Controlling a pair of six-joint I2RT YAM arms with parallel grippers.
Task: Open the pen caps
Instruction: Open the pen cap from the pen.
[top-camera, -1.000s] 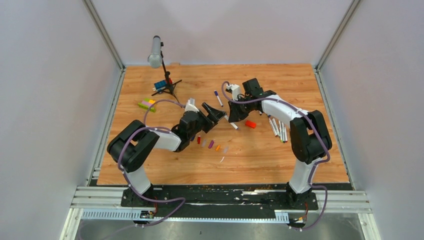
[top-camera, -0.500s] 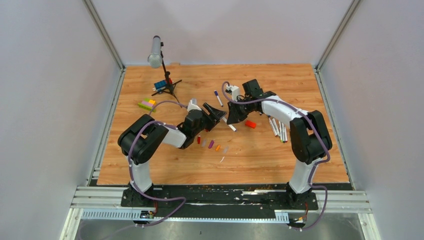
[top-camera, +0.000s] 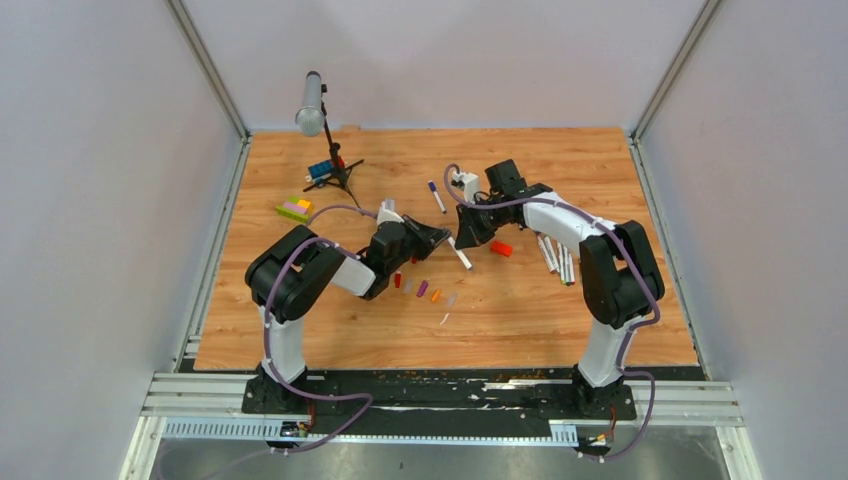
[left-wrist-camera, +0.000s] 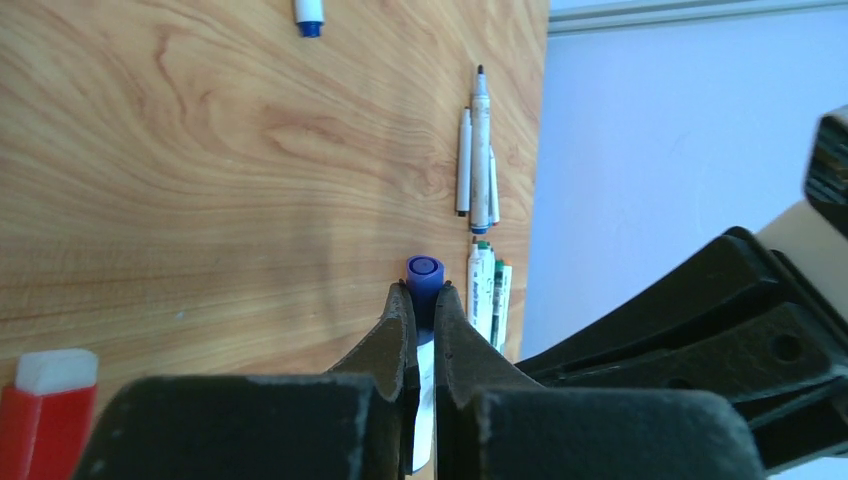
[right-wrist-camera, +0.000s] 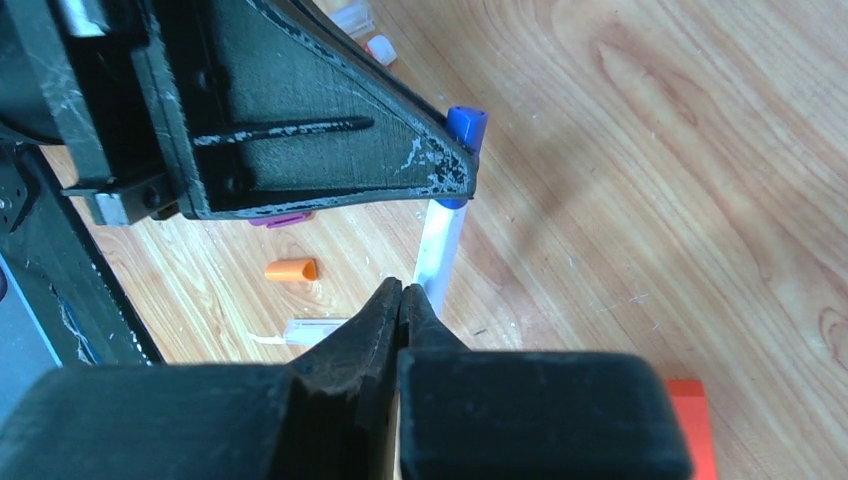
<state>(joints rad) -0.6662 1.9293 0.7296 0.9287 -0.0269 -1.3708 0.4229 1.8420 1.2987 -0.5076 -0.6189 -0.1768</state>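
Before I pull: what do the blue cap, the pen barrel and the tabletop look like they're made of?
The blue cap looks like moulded plastic, smooth with a slight sheen. The pen barrel is probably plastic too: plain white, smooth. The tabletop is wood or wood-look laminate: clear grain, fine scuffs, low gloss.

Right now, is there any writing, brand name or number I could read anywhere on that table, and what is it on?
Nothing here can be read.
On the pens by the table edge: greenish marks along the barrels, maybe print, too blurred to read.
On the held pen: bare white barrel, no text shows.
On the blue box by the tripod: too small to tell.
On the red block: no marking shows.
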